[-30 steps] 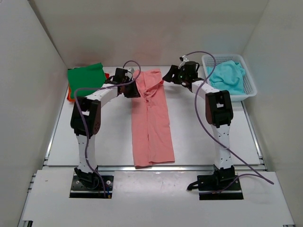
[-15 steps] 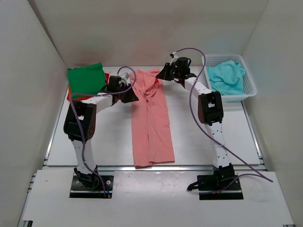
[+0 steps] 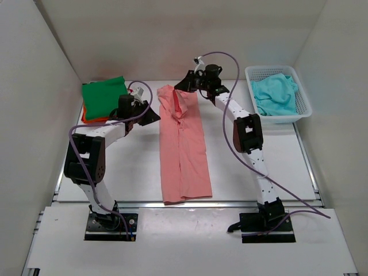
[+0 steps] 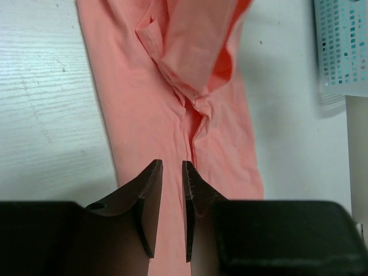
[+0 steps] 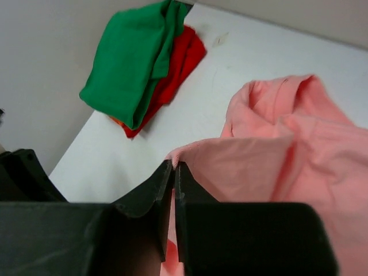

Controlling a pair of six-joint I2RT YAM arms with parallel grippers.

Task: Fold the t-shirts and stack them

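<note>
The salmon pink t-shirt (image 3: 184, 149) lies as a long strip down the table's middle. My right gripper (image 3: 183, 87) is at its far end, shut on an upper edge of the cloth (image 5: 241, 167), which it holds lifted and drawn over to the left. My left gripper (image 3: 152, 117) hovers just left of the shirt, its jaws a narrow gap apart with nothing between them (image 4: 171, 164). The green t-shirt (image 3: 103, 96) lies folded on the orange-red one (image 3: 86, 119) at the far left. The turquoise t-shirt (image 3: 276, 93) sits in the basket.
A white mesh basket (image 3: 270, 69) stands at the far right corner, and its edge (image 4: 342, 46) shows in the left wrist view. White walls close in the table on the left, back and right. Purple cables loop above both arms.
My right gripper has closed on the pink shirt's upper right part and carried it left over the collar. My left gripper has drawn back to the left, off the shirt.
</note>
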